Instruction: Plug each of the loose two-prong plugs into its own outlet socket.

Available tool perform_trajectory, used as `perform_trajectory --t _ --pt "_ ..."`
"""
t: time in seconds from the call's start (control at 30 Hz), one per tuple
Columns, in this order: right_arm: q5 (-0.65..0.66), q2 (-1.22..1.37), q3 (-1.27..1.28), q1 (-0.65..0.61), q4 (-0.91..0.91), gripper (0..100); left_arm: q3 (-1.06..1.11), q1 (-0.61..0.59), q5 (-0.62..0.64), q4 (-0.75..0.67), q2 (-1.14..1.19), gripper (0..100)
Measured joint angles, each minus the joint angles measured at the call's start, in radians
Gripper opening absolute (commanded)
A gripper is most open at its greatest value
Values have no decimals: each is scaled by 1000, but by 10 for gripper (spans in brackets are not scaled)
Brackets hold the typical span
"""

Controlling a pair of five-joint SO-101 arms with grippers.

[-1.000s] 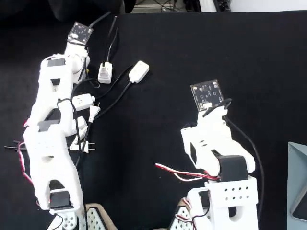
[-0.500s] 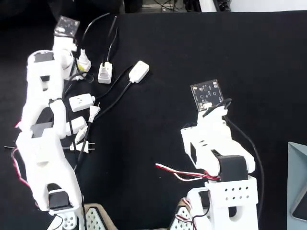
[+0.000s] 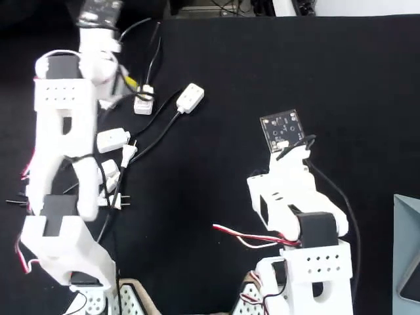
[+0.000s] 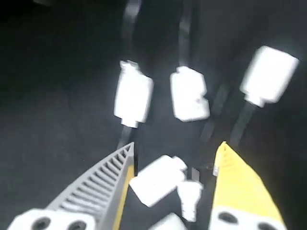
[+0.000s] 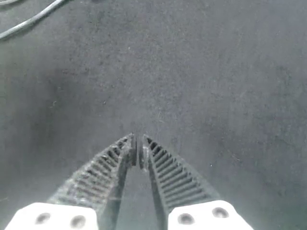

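L hand [image 4: 175,145] is open in the left wrist view: grey ribbed finger [image 4: 117,165] and yellow finger [image 4: 232,167] are spread wide, nothing gripped. Between the two fingers sit a white block [image 4: 156,179] and a small plug [image 4: 189,199], just beside each other. Beyond the fingertips three white cord ends lie in a row on the black table [image 4: 57,120]: first [image 4: 133,98], middle [image 4: 189,93], third [image 4: 268,74], each apart from the fingers and from the others. Blur hides prongs and slots here, so can't tell plug from socket.

Right wrist view: R hand [image 5: 138,146] is closed, ribbed fingers tip to tip w/ nothing between them, over bare black table. A thin light grey cable [image 5: 29,21] lies well beyond the tips.

High view: L arm [image 3: 59,131] stands tall at the left side, its wrist at the far edge over the tangle of cords. At the far left of the table are a socket block [image 3: 143,102] and, to its right, an angled block [image 3: 190,97], both on black cords. Nearer, another white piece [image 3: 113,139] lies w/ a corded plug [image 3: 129,152] just right of it. Nearer still a loose two-prong plug [image 3: 118,200] lies flat, prongs pointing right, apart from every block. R arm [image 3: 295,210] sits low at the near right, well apart from the cords, its camera board [image 3: 282,130] facing up.
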Motion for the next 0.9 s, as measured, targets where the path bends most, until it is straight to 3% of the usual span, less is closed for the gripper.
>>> perform_trajectory --t 0.17,0.3,0.4,0.7,0.9 --pt "0 0 0 0 0 15 3 118 20 117 -17 263" --pt "0 0 0 0 0 15 103 184 51 74 -20 263" --pt "0 0 0 0 0 15 229 229 55 -34 -20 263" --pt "0 0 0 0 0 15 562 247 60 -580 18 263" --pt "0 0 0 0 0 16 462 247 60 -628 241 263"
